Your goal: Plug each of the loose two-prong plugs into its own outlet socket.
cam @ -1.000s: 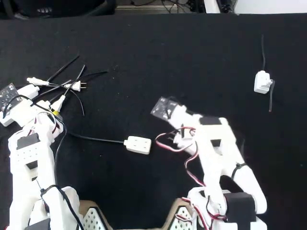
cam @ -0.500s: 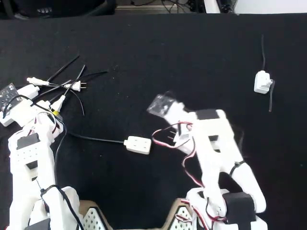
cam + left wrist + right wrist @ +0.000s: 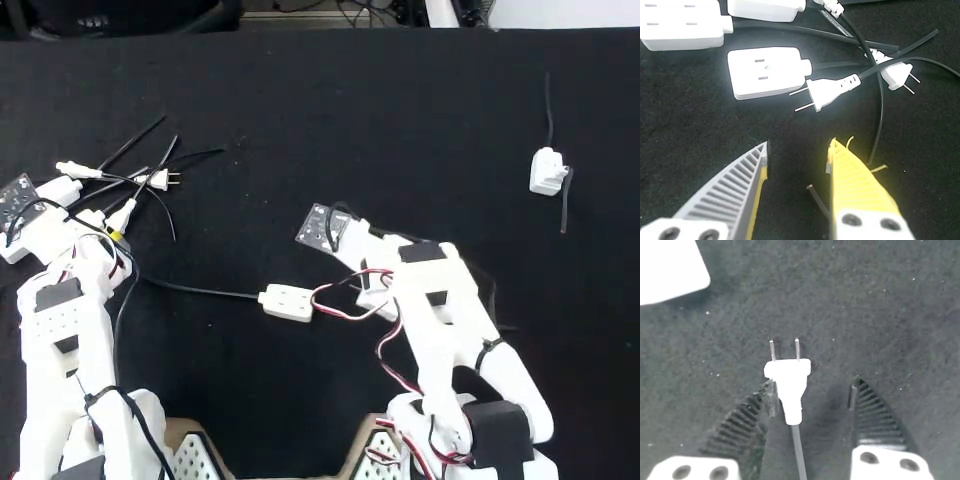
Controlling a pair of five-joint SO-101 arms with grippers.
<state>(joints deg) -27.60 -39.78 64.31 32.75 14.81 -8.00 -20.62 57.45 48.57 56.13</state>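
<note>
Right wrist view is showing the right tool (image 3: 811, 387) standing spread around a white two-prong plug (image 3: 788, 376), which is lying on the black surface (image 3: 890, 300) close against one finger. Meanwhile the left tool (image 3: 798, 146) is also gaping, hovering just short of a second plug (image 3: 827, 92) whose prongs are pointing at a white outlet socket (image 3: 765, 71)

under me: black table (image 3: 400, 110) | outlet socket (image 3: 288, 302) on it | loose plugs (image 3: 155, 181) well left of socket | white block (image 3: 547, 171) far right of socket
</note>
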